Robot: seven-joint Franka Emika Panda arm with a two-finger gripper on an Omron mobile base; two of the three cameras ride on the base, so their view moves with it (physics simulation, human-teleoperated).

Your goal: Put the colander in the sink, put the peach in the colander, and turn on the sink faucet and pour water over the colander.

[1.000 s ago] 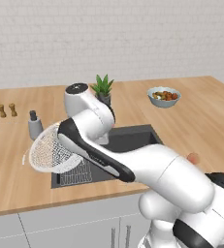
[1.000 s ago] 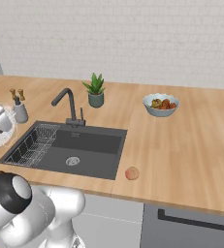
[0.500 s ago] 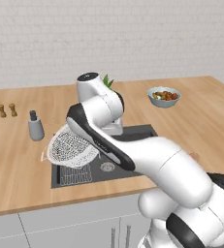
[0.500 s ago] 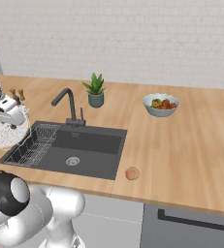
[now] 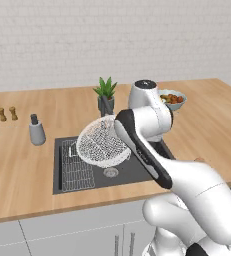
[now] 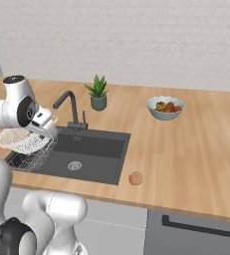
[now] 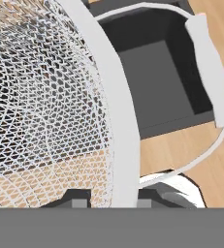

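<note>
The white mesh colander [image 5: 103,142] hangs tilted above the left half of the dark sink [image 5: 137,169], over its wire rack [image 5: 77,169]. My gripper [image 7: 111,199] is shut on the colander's rim [image 7: 116,111], and the mesh [image 7: 40,111] covers the left of the hand view. From the right base view the colander [image 6: 21,139] hangs under my hand [image 6: 41,130] at the sink's [image 6: 94,149] left end. The dark faucet [image 6: 69,101] stands behind the basin. The peach [image 6: 135,178] lies on the counter, right of the sink's front corner.
A potted plant [image 6: 98,93] stands behind the sink. A bowl of mixed fruit [image 6: 165,107] sits at the back right. The grey soap dispenser [image 5: 36,130] and two small shakers [image 5: 7,114] stand on the counter to the left of the sink.
My arm has swung to the right, carrying the colander from above the counter left of the sink to above the basin. The peach has not moved.
</note>
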